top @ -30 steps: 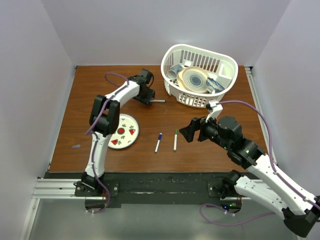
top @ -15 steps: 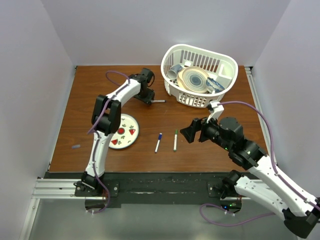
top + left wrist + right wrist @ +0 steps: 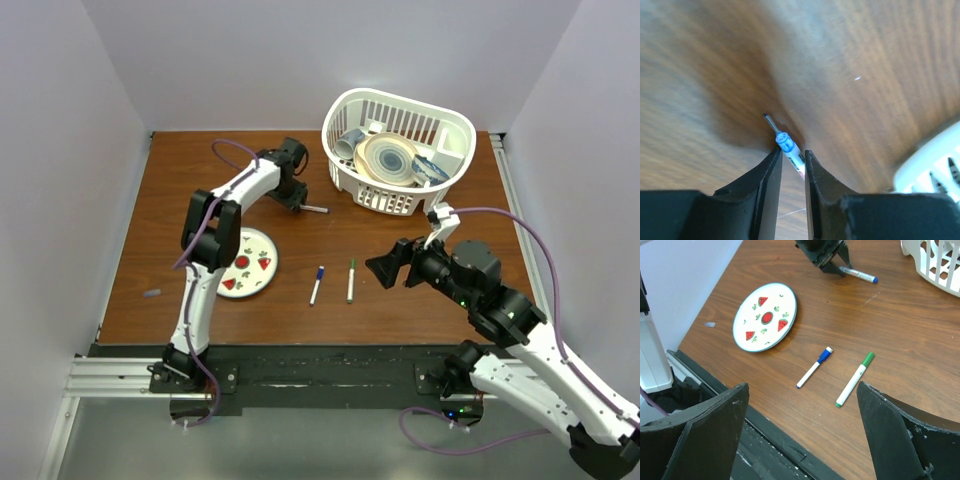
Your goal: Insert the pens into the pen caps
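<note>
A white pen with a clear blue tip lies at the back of the table, left of the basket. My left gripper is shut on its barrel, and the tip pokes out past the fingers; the right wrist view shows the same pen sticking out to the right. Two more pens lie side by side mid-table: one with a blue cap and one with a green cap. Above and to the right of them my right gripper hangs open, holding nothing. A tiny grey cap-like piece lies at the far left.
A round plate with a watermelon pattern sits left of the two pens. The white slotted basket with dishes stands at the back right. The table's front edge and black rail run just below the pens.
The left jaws have narrowed onto the pen, and its free end has swung slightly toward the front. The right arm has drifted a little to the right.
</note>
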You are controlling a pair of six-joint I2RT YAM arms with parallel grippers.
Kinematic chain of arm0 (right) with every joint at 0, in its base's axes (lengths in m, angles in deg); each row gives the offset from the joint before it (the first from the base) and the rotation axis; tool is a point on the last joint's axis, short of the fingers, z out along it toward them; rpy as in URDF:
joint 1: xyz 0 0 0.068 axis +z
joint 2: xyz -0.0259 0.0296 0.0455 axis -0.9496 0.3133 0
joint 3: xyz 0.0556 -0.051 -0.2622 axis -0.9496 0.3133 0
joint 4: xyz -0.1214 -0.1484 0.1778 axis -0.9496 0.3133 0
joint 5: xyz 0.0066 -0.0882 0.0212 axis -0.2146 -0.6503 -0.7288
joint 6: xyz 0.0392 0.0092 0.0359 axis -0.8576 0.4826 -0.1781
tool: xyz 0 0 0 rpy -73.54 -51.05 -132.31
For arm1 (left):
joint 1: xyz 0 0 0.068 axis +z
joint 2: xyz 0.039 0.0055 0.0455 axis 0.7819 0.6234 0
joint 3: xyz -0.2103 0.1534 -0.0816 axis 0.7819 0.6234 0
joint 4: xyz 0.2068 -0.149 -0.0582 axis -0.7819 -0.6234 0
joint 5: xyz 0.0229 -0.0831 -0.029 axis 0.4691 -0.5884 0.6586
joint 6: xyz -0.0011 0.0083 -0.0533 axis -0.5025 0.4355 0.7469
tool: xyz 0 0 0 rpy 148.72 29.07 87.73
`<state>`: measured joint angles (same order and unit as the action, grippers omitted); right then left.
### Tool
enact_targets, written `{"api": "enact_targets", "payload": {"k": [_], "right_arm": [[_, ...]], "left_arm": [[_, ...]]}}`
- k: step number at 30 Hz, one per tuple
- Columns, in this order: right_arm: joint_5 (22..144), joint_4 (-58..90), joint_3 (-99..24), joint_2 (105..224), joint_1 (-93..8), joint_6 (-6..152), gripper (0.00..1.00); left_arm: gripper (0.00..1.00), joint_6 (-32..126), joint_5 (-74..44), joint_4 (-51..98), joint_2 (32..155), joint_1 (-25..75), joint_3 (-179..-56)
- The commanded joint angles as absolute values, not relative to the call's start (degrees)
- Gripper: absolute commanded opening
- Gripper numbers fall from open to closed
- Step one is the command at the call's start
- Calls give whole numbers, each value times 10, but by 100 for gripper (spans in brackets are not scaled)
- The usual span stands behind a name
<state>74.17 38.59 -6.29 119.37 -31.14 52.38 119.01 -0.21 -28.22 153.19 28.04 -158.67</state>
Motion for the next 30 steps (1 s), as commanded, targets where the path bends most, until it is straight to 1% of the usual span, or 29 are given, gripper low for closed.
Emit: {"api": "enact_targets", "payload": {"k": [1, 2, 3, 5, 6, 10, 13, 15, 16, 21, 24, 25, 26, 28, 30], "right_arm": [[738, 391, -90, 1181, -310, 510, 93], [740, 392, -89, 1180, -310, 508, 92], [742, 391, -87, 1180, -310, 506, 92], [747, 382, -82, 1178, -310, 500, 92], [747, 379, -80, 1179, -310, 496, 92], [771, 372, -83, 1189, -310, 487, 92], [783, 366, -77, 1194, -310, 480, 92], [785, 350, -60, 1195, -310, 476, 92], [786, 343, -53, 1197, -310, 474, 92], [826, 310, -38, 1237, -310, 480, 93], [879, 285, -31, 1279, -310, 481, 92], [888, 274, -25, 1289, -310, 480, 91], [902, 250, -20, 1307, -310, 480, 89], [911, 234, -12, 1326, -310, 476, 88], [922, 208, -10, 1355, -310, 474, 85]], "left_arm": [[26, 1147, 24, -294, 1502, 274, -1501], [20, 1142, 24, -275, 1478, 272, -1479], [18, 1136, 24, -253, 1463, 269, -1430], [14, 1118, 28, -196, 1428, 259, -1390], [14, 1112, 30, -186, 1422, 253, -1370], [15, 1078, 33, -198, 1424, 232, -1373], [17, 1061, 30, -192, 1426, 221, -1362], [12, 1053, 26, -176, 1418, 218, -1336], [0, 1046, 24, -155, 1411, 216, -1326], [0, 997, -5, -74, 1329, 216, -1257], [0, 941, -41, -2, 1262, 216, -1216], [0, 903, -56, 46, 1230, 217, -1204], [0, 883, -105, 74, 1215, 217, -1190], [0, 837, -153, 149, 1177, 218, -1149], [0, 817, -201, 172, 1157, 218, -1123]]}}
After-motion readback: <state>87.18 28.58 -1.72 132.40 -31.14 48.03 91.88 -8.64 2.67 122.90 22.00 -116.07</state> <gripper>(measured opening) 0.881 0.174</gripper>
